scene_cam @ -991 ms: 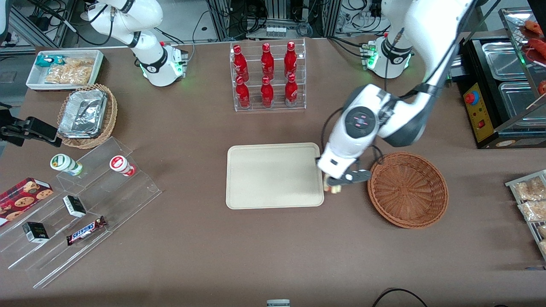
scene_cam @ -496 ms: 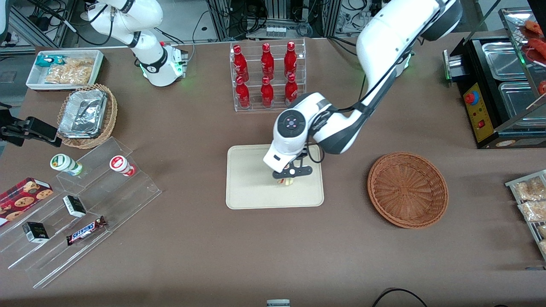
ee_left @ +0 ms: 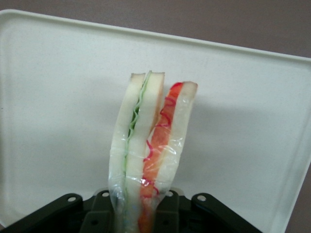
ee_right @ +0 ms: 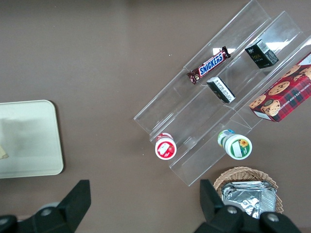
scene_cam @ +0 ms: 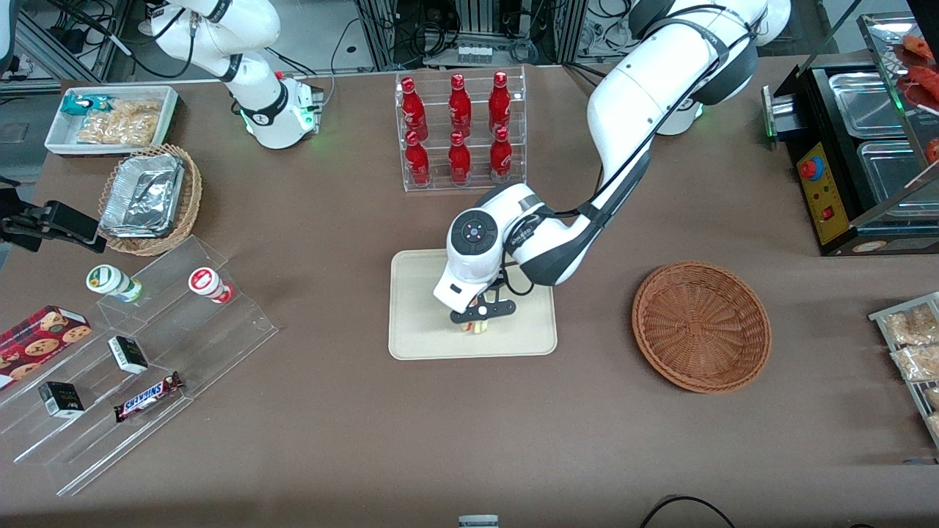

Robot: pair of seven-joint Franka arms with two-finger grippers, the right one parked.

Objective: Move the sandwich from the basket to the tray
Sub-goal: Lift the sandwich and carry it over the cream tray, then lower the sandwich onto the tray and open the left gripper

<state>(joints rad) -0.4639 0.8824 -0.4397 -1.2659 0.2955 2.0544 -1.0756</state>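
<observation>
On the brown desk [scene_cam: 330, 440], the cream tray [scene_cam: 418, 308] lies about midway along, and the gripper [scene_cam: 478, 317] hangs low over the part of it nearer the front camera, clenched on the sandwich [scene_cam: 475, 327], whose pale wedge shows just beneath the black fingers. The wrist view confirms the hold: the wrapped sandwich [ee_left: 150, 150] stands on end between the jaws, its green and red-pink filling layers facing the camera, with bare tray [ee_left: 58, 97] surface all around it and the rim well clear. The step in hand looks like the set-down. To do it well, the arm should descend straight until the lower edge of the wedge meets the tray, then part the fingers only enough to free it, since a narrow wedge released from any height would likely topple or slide. Lifting away vertically should keep the wrapper from catching on a finger. Toward the working arm's end, the reddish-brown basket [scene_cam: 701, 326] sits with nothing visible in it, well apart from the tray.
</observation>
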